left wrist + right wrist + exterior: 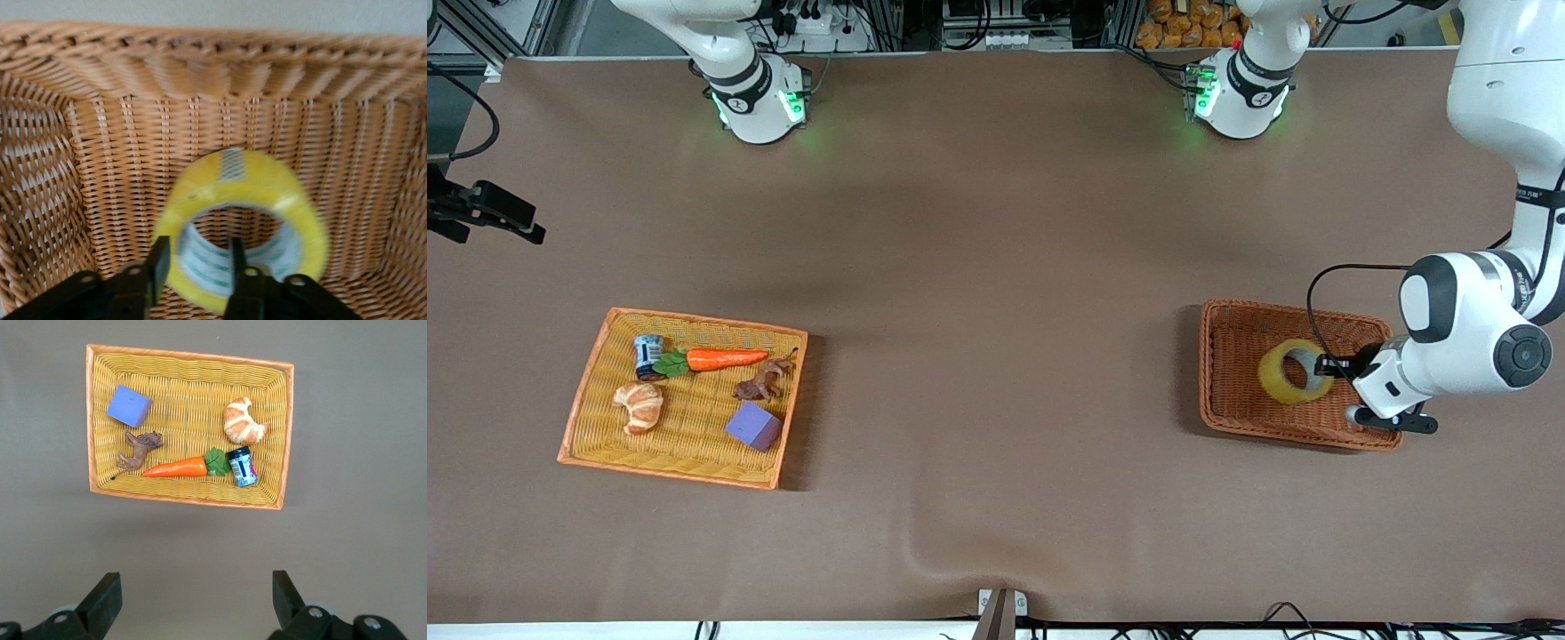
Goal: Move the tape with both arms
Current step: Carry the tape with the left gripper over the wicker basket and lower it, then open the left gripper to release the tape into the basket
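The tape (1276, 380), a translucent yellow roll with a grey core, stands tilted on its edge in the brown wicker basket (1232, 311) at the left arm's end of the table. My left gripper (1325, 366) reaches into that basket. In the left wrist view its gripper (198, 257) straddles the tape's (267, 183) wall, one finger outside the roll and one inside the core. The jaws stand wider than the wall, so they are open. My right gripper (197, 597) hangs open and empty, high over the table beside the yellow tray (187, 353).
The yellow tray (694, 317) at the right arm's end holds a carrot (725, 358), a croissant (639, 404), a purple cube (753, 426), a toy horse (763, 382) and a small can (647, 354). The brown basket's walls (200, 60) stand clear of the left gripper's fingers.
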Controlling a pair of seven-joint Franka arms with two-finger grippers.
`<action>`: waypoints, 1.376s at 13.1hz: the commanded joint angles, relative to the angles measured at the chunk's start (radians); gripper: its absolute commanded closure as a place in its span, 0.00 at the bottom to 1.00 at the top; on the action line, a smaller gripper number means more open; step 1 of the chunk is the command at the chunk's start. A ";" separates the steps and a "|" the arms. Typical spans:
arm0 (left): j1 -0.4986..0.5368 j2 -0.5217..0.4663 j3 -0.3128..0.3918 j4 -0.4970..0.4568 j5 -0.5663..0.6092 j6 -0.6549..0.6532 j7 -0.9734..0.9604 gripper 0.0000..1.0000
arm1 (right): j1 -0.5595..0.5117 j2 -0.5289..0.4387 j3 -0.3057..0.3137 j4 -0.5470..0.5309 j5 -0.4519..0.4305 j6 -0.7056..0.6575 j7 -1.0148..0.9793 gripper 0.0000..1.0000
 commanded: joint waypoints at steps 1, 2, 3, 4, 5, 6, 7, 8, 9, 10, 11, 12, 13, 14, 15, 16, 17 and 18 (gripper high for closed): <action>-0.020 -0.088 -0.017 0.004 0.005 -0.017 -0.115 0.00 | -0.023 0.002 0.010 0.002 0.018 0.003 -0.005 0.00; -0.021 -0.133 -0.039 0.004 0.007 -0.024 -0.163 0.00 | -0.023 0.002 0.010 0.002 0.018 0.004 -0.005 0.00; -0.024 -0.174 -0.064 0.004 0.019 -0.055 -0.183 0.00 | -0.021 0.002 0.010 0.002 0.018 0.004 -0.005 0.00; -0.034 -0.217 -0.082 0.011 0.027 -0.083 -0.203 0.00 | -0.021 0.004 0.010 0.002 0.018 0.008 -0.005 0.00; -0.043 -0.254 -0.089 0.039 0.048 -0.110 -0.215 0.00 | -0.021 0.005 0.010 -0.001 0.018 0.009 -0.005 0.00; -0.052 -0.276 -0.090 0.078 0.060 -0.180 -0.215 0.00 | -0.021 0.005 0.010 -0.001 0.018 0.009 -0.005 0.00; -0.055 -0.288 -0.101 0.130 0.058 -0.260 -0.217 0.00 | -0.021 0.005 0.010 -0.001 0.018 0.009 -0.005 0.00; -0.052 -0.296 -0.116 0.176 0.061 -0.322 -0.226 0.00 | -0.023 0.005 0.010 -0.001 0.019 0.009 -0.005 0.00; -0.052 -0.306 -0.118 0.210 0.061 -0.366 -0.228 0.00 | -0.024 0.005 0.010 -0.001 0.018 0.009 -0.005 0.00; -0.049 -0.334 -0.118 0.232 0.062 -0.411 -0.228 0.00 | -0.023 0.005 0.010 -0.001 0.019 0.009 -0.005 0.00; -0.049 -0.360 -0.116 0.235 0.062 -0.440 -0.228 0.00 | -0.014 0.005 0.010 -0.001 0.019 0.011 -0.002 0.00; -0.043 -0.392 -0.116 0.237 0.062 -0.466 -0.226 0.00 | -0.009 0.005 0.012 -0.001 0.019 0.009 -0.002 0.00; -0.041 -0.424 -0.116 0.237 0.062 -0.498 -0.220 0.00 | -0.009 0.008 0.012 -0.001 0.019 0.011 -0.002 0.00; -0.041 -0.458 -0.115 0.234 0.059 -0.523 -0.220 0.00 | -0.014 0.011 0.012 0.002 0.019 0.011 -0.005 0.00; -0.038 -0.477 -0.113 0.232 0.058 -0.546 -0.209 0.00 | -0.017 0.011 0.012 -0.001 0.019 0.011 -0.009 0.00; -0.038 -0.495 -0.104 0.232 0.044 -0.561 -0.202 0.00 | -0.018 0.011 0.012 -0.001 0.021 0.006 -0.009 0.00; -0.046 -0.510 -0.098 0.225 0.029 -0.563 -0.194 0.00 | -0.018 0.011 0.012 0.002 0.026 0.004 -0.009 0.00; -0.078 -0.523 -0.072 0.225 0.024 -0.568 -0.194 0.00 | -0.020 0.011 0.012 0.002 0.026 0.004 -0.011 0.00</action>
